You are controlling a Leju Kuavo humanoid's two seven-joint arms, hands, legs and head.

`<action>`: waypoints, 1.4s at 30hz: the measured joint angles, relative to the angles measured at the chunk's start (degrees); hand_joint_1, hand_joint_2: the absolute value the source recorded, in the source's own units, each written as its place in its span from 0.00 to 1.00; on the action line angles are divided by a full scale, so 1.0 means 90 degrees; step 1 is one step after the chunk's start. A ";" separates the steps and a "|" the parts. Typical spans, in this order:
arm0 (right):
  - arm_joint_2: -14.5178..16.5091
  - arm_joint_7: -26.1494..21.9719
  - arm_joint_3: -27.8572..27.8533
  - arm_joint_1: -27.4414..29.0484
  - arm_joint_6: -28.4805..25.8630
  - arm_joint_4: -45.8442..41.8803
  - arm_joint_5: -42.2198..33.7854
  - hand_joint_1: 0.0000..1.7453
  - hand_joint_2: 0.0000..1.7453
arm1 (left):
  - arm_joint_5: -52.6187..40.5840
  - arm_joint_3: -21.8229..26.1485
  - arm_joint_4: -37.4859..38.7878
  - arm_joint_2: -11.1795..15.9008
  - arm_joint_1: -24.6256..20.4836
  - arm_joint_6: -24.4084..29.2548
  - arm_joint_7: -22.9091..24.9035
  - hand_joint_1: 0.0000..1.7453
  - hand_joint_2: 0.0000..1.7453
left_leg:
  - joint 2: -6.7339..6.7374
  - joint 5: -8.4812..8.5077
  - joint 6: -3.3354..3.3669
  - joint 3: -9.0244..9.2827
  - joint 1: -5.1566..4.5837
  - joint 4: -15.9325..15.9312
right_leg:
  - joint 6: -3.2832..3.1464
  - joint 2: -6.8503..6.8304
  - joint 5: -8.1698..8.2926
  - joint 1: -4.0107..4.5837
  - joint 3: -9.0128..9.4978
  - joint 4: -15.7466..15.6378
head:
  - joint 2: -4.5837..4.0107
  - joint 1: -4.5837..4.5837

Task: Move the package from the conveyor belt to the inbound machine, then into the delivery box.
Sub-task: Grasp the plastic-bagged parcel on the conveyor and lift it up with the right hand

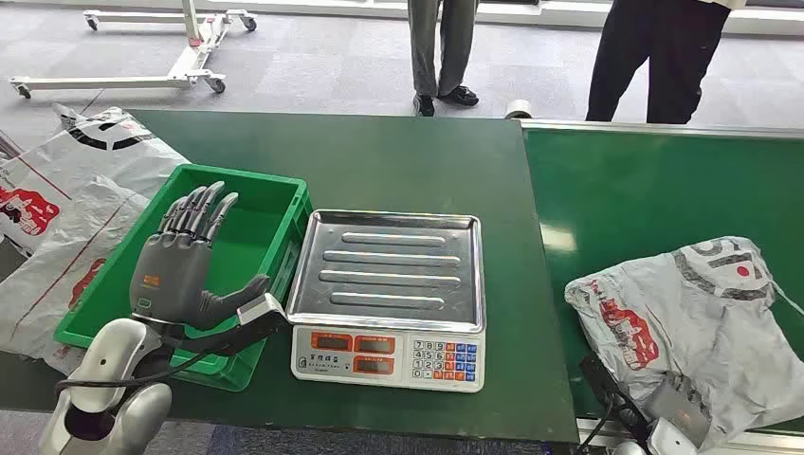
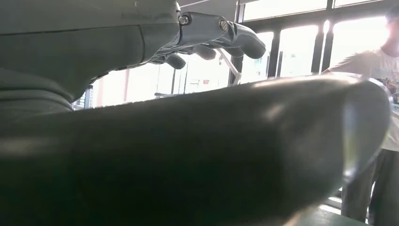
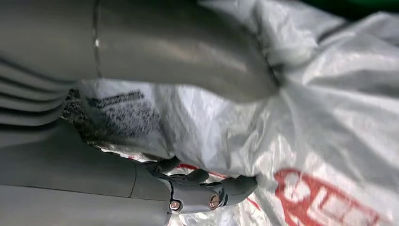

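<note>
Overhanging green crate (image 1: 284, 204): left hand (image 1: 180, 261)

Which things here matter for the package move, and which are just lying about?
Job: package on the conveyor belt, gripped by the right hand; scale; green crate; left hand.
Lying about: spare bags; wheeled frame; two people.

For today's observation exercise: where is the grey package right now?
In the head view the grey package lies on the green conveyor belt at the right, beside the scale, with the right robot hand gripping it.
</note>
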 joint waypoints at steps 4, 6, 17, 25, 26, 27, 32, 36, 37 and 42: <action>0.0047 -0.0044 0.0000 0.0135 -0.0168 -0.0226 0.0168 1.00 1.00 | 0.0017 0.0002 -0.0093 0.0001 0.0118 0.0098 0.0055 0.00 0.00 | 0.0000 -0.0002 0.0000 0.0000 0.0000 0.0000 | 0.0001 0.0000 -0.0002 0.0000 0.0000 0.0000 | 0.0000 -0.0001; 0.0061 -0.0047 0.0000 0.0159 -0.0175 -0.0312 0.0195 1.00 1.00 | 0.0027 0.0002 -0.0124 0.0001 0.0157 0.0111 0.0064 0.00 0.00 | 0.0000 -0.0002 0.0000 0.0001 0.0000 0.0000 | 0.0003 0.0000 -0.0004 0.0000 0.0001 0.0000 | 0.0000 -0.0001; 0.0141 -0.0645 -0.0003 0.0223 -0.0426 -0.0686 -0.0606 1.00 1.00 | 0.0081 0.0102 -0.0284 0.0001 0.0389 0.0221 0.0025 0.00 0.00 | 0.0001 -0.0003 0.0000 0.0009 0.0000 0.0000 | 0.0005 0.0002 -0.0005 0.0000 0.0009 0.0000 | 0.0000 -0.0001; 0.0157 -0.1582 -0.0009 0.0167 -0.0531 -0.1336 -0.2419 1.00 1.00 | 0.0263 0.0335 -0.0358 0.0094 0.0535 0.0333 -0.0186 0.00 0.00 | 0.0001 -0.0002 0.0000 0.0007 0.0000 0.0000 | 0.0005 0.0001 -0.0005 -0.0001 0.0009 0.0000 | 0.0000 0.0000; 0.0124 -0.1642 -0.0010 0.0118 -0.0565 -0.1428 -0.2481 1.00 1.00 | 0.0311 0.0352 -0.0358 0.0122 0.0540 0.0354 -0.0217 0.00 0.00 | 0.0001 -0.0002 0.0001 0.0007 -0.0001 0.0000 | 0.0005 0.0001 -0.0004 -0.0001 0.0009 0.0000 | 0.0000 -0.0001; 0.0070 -0.1695 -0.0010 0.0039 -0.0605 -0.1505 -0.2503 1.00 1.00 | 0.0366 0.0369 -0.0356 0.0154 0.0545 0.0378 -0.0245 0.00 0.00 | 0.0001 -0.0002 0.0001 0.0006 -0.0002 0.0000 | 0.0005 0.0002 -0.0003 -0.0003 0.0009 0.0000 | 0.0000 0.0001; -0.0464 -0.1854 0.0036 -0.0890 -0.0828 -0.1660 -0.2218 1.00 1.00 | 0.0608 0.0540 -0.0370 0.0313 0.0769 0.0609 -0.0431 0.00 0.00 | 0.0024 0.0001 0.0005 0.0007 -0.0010 0.0001 | 0.0014 0.0026 0.0012 -0.0012 0.0007 0.0001 | 0.0000 -0.0001; -0.0881 -0.1830 0.0144 -0.1676 -0.0931 -0.1653 -0.1965 1.00 1.00 | 0.0657 0.0634 -0.0417 0.0337 0.0968 0.0727 -0.0520 0.00 0.00 | 0.0014 0.0007 0.0013 0.0009 -0.0012 0.0005 | 0.0019 0.0011 0.0015 -0.0012 0.0011 0.0001 | 0.0000 0.0001; -0.0963 -0.1826 0.0197 -0.1821 -0.0993 -0.1642 -0.1913 1.00 1.00 | 0.0658 0.0650 -0.0422 0.0339 0.0990 0.0739 -0.0527 0.00 0.00 | 0.0010 0.0008 0.0015 0.0006 -0.0012 0.0005 | 0.0019 0.0006 0.0015 -0.0012 0.0012 0.0001 | 0.0000 0.0001; -0.1392 -0.1826 0.0516 -0.2669 -0.1124 -0.1440 -0.1829 1.00 1.00 | 0.0670 0.0680 -0.0423 0.0378 0.1003 0.0787 -0.0552 0.00 0.00 | 0.0007 0.0012 0.0017 0.0006 -0.0011 0.0004 | 0.0018 0.0007 0.0016 -0.0009 0.0009 0.0001 | 0.0000 -0.0001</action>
